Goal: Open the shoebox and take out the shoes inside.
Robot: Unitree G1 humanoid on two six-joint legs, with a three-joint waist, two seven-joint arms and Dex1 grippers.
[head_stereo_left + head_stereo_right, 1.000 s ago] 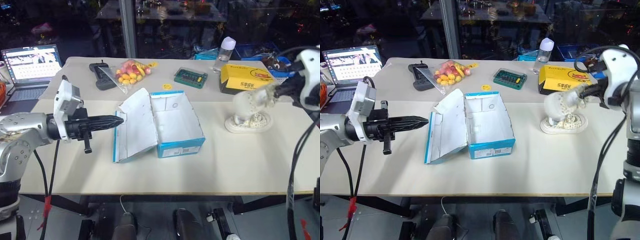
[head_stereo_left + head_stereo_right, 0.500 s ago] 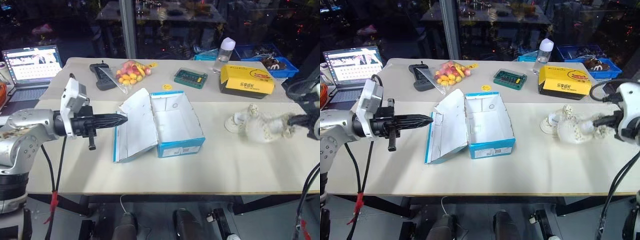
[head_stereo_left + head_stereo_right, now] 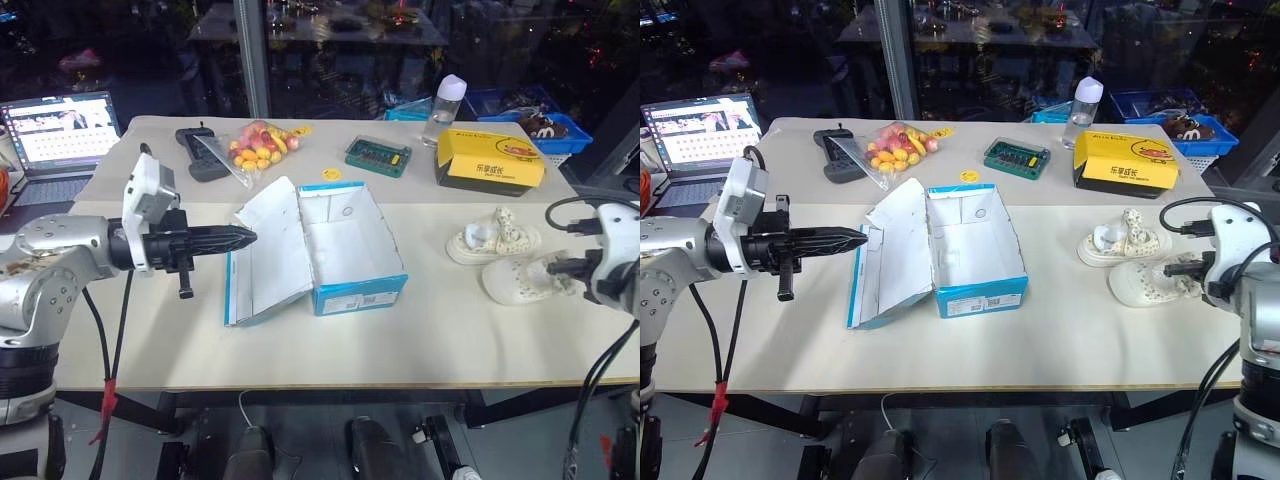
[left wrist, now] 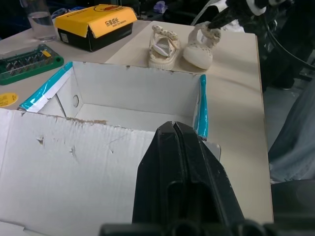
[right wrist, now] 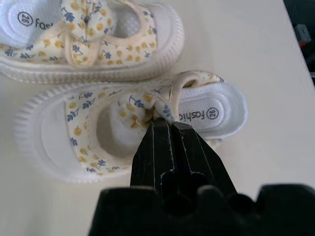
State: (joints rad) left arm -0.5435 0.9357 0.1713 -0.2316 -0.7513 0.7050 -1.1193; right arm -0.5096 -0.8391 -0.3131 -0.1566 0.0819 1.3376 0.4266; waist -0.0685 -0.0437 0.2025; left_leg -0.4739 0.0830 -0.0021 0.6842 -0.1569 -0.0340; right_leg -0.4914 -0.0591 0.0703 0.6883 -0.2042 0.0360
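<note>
1. The laptop (image 3: pixel 62 128) sits open at the table's (image 3: pixel 330 345) 10 o'clock edge.
2. The left gripper (image 3: pixel 248 238) is level, its black fingers pressed together with nothing between them, the tip at the 9 o'clock side of the shoebox lid (image 3: pixel 272 250).
3. A black controller (image 3: pixel 199 152) and a clear bag of small fruit (image 3: pixel 259 146) lie at 11 o'clock from the box.
4. The shoebox (image 3: pixel 355 255) stands mid-table, lid swung open toward 9 o'clock, white inside, with no shoe in it as far as the views show.
5. A green case (image 3: pixel 379 155) lies at 12 o'clock from the box, with a small yellow disc (image 3: pixel 331 174) just beside it.
6. A bottle (image 3: pixel 447 108) and a yellow box (image 3: pixel 490 159) stand toward 1 o'clock.
7. One of the shoes (image 3: pixel 492 238) rests upright on the table at 3 o'clock from the box.
8. The second shoe (image 3: pixel 525 281) lies just beside it at its 5 o'clock, sole down on the table.
9. The right gripper (image 5: pixel 166 124) is pinched narrow on that second shoe's strap.
</note>
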